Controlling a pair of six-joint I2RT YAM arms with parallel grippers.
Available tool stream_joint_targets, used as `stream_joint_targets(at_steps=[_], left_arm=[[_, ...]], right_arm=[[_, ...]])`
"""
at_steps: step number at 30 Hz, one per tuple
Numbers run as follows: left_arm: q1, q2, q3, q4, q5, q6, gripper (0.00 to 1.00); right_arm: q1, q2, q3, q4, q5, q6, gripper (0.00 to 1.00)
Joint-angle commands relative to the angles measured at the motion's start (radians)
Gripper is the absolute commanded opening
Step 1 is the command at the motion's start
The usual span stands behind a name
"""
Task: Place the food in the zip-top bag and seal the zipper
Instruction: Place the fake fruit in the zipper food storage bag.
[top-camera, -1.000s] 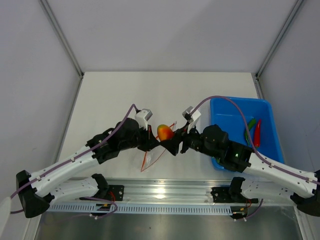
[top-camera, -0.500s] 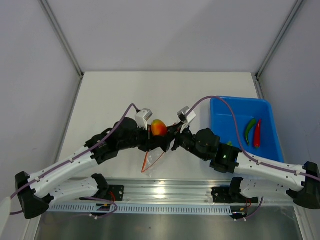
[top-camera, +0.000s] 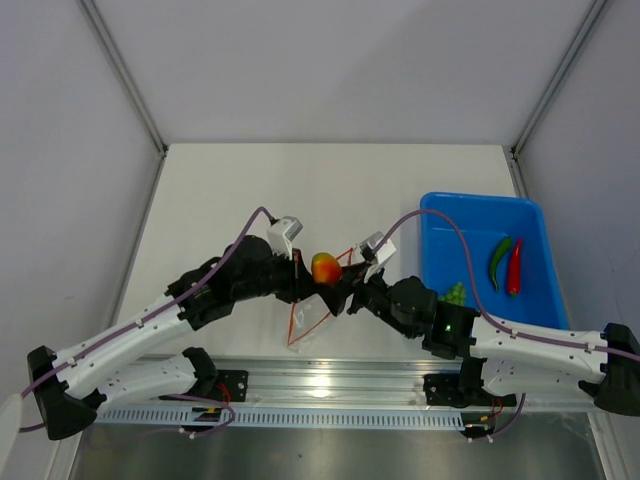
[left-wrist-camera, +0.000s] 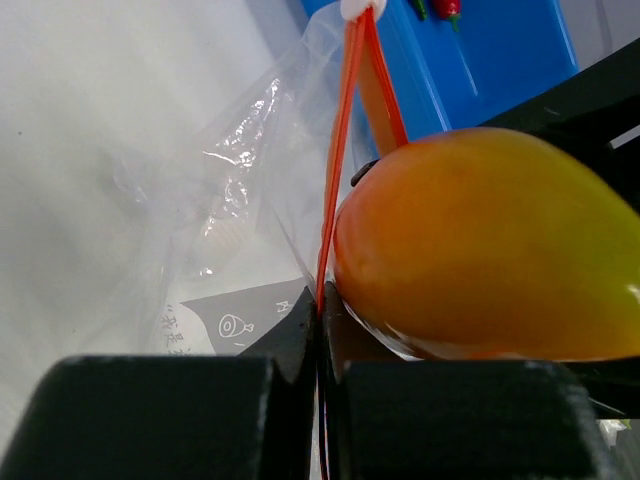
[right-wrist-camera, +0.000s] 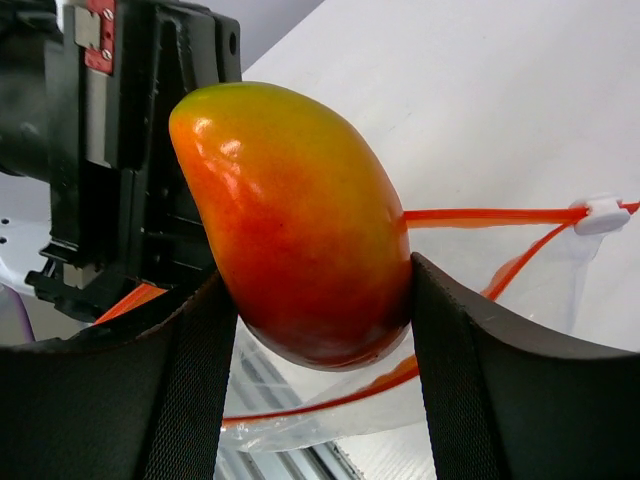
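— Where do we find the food?
— We record an orange-yellow fruit piece (top-camera: 323, 267) clamped in the right gripper (right-wrist-camera: 312, 330), at the mouth of the zip-top bag (top-camera: 308, 318).
— And the left gripper (left-wrist-camera: 320, 335)?
— We note it pinching the zipper (left-wrist-camera: 342, 140). The peppers (top-camera: 498, 262) lie in the blue tray (top-camera: 470, 215).

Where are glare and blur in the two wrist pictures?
Left wrist view: white glare on the zip-top bag crinkles; the left end effector is a blurred dark mass. Right wrist view: small highlights on the toy mango; the right end effector looks soft-edged.

Orange-yellow toy fruit (right-wrist-camera: 300, 230), orange-red zipper (left-wrist-camera: 340, 150), clear bag (left-wrist-camera: 230, 150), blue tray (top-camera: 530, 215)
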Motion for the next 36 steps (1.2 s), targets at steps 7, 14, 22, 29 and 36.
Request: stream_joint_targets(at_steps=[7,14,22,29,36], left_arm=[[-0.001,-0.020,0.070,0.030,-0.024,0.001,0.01],[-0.001,-0.016,0.084,0.015,-0.040,0.014,0.01],[-0.001,-0.013,0.091,0.010,-0.035,0.019,0.00],[0.000,-0.009,0.101,0.012,-0.041,0.025,0.01],[0.000,-0.016,0.084,0.016,-0.058,0.034,0.01]], right_arm=[[0.028,-0.054,-0.044,0.003,0.054,0.009,0.28],[0.035,-0.060,-0.030,-0.048,0.081,0.002,0.57],[0.035,-0.089,-0.016,-0.077,0.112,-0.006,0.85],[0.037,-0.090,-0.001,-0.114,0.117,0.009,0.99],[0.044,-0.117,0.129,-0.317,0.245,0.049,0.99]])
